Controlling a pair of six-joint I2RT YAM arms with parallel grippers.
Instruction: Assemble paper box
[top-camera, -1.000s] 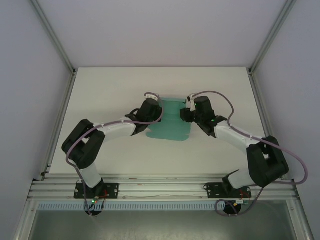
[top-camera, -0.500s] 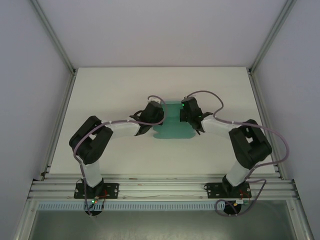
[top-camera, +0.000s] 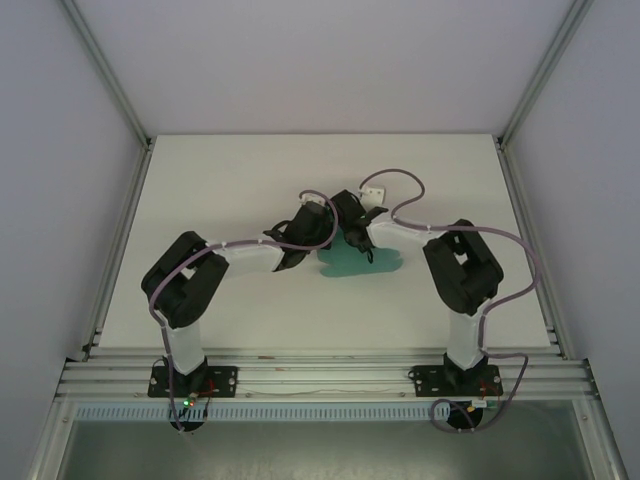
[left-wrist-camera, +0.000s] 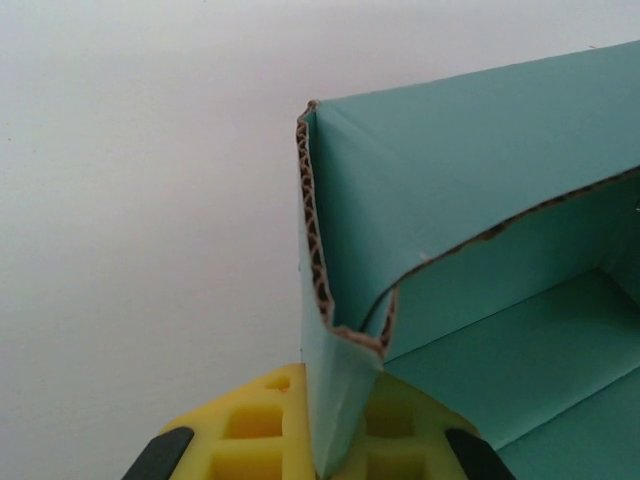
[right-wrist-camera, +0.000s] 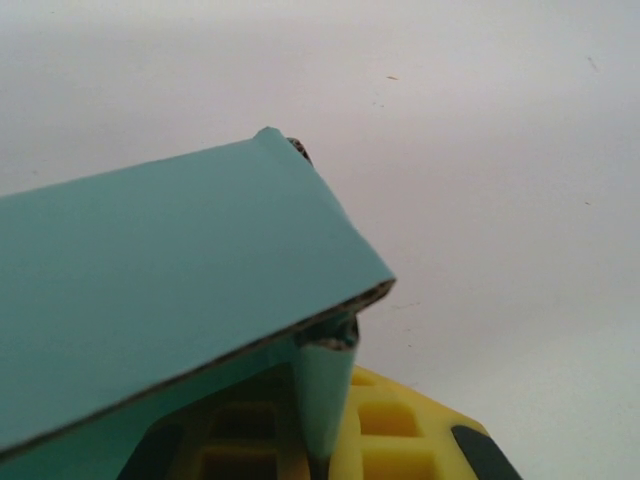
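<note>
The paper box (top-camera: 368, 263) is teal-green corrugated card, partly folded. Side panels stand up from a flat base and meet at a corner, where the raw brown fluted edges show. It sits near the middle of the surface, slightly toward the right edge.

Two white-and-black jointed arms reach forward from their bases and meet ahead of them, wrists close together. The left arm (top-camera: 245, 258) rises to a bent elbow on its own side, its forearm running inward to the right. The right arm (top-camera: 412, 235) folds at its elbow and stretches leftward. The left gripper (left-wrist-camera: 330, 455) has its yellow ribbed pads (left-wrist-camera: 250, 440) pinched closed on a wall of the teal-green corrugated card box (left-wrist-camera: 450, 200). The right gripper (right-wrist-camera: 320, 445) is likewise clamped on a thin flap of that card.
</note>
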